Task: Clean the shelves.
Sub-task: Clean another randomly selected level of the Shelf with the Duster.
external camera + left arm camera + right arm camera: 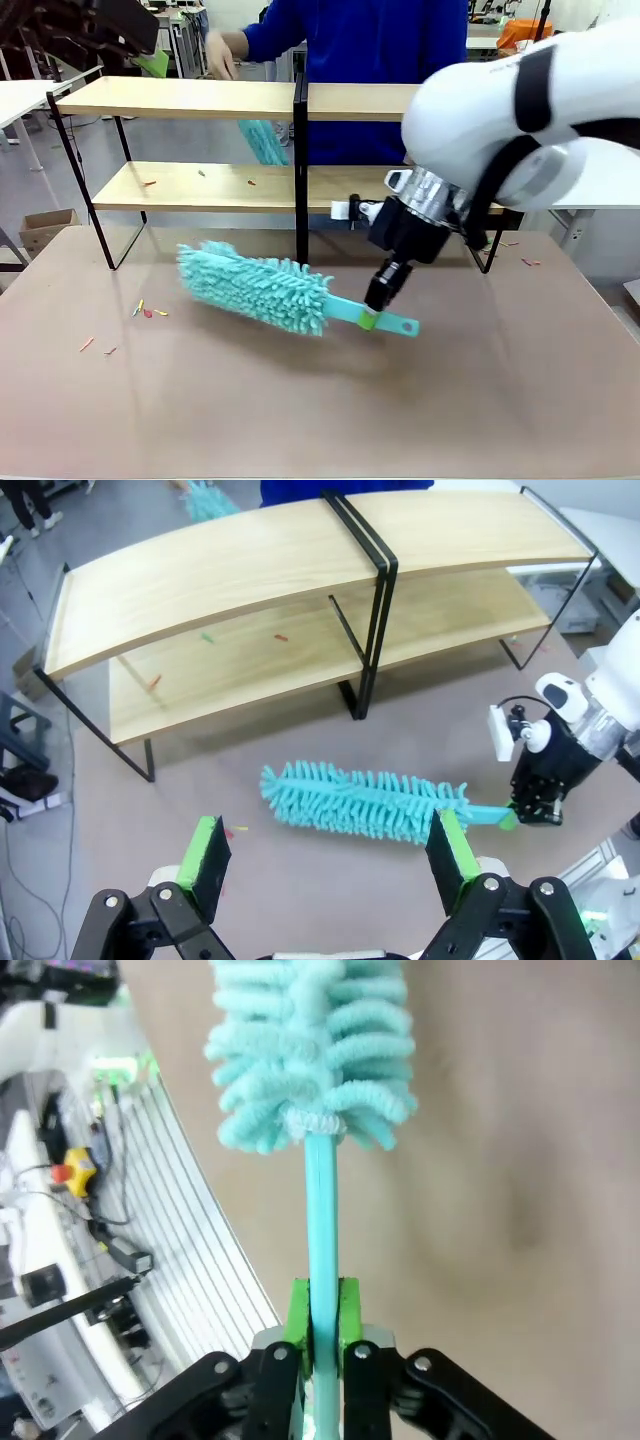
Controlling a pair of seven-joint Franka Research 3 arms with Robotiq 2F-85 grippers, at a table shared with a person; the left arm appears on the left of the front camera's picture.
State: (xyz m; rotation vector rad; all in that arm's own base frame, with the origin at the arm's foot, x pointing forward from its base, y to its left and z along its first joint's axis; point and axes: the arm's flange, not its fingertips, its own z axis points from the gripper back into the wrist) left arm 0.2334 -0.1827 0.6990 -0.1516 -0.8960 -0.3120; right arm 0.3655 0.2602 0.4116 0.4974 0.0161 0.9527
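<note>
The shelves (180,97) stand at the far side of the table: two long light wooden boards in a thin black frame, also seen from above (200,580). Small coloured scraps lie on the lower board. A fluffy teal duster (255,288) lies low over the tabletop in front of them. My right gripper (375,310) is shut on its thin handle (322,1220), green pads on either side. High above the table, my left gripper (328,852) hangs open and holds nothing, with the duster (360,800) below it.
A person in blue stands behind the shelves holding a second teal duster (262,140) near the upper board. Small coloured scraps (145,310) lie on the brownish tabletop at the left. A cardboard box (45,228) sits on the floor at the left.
</note>
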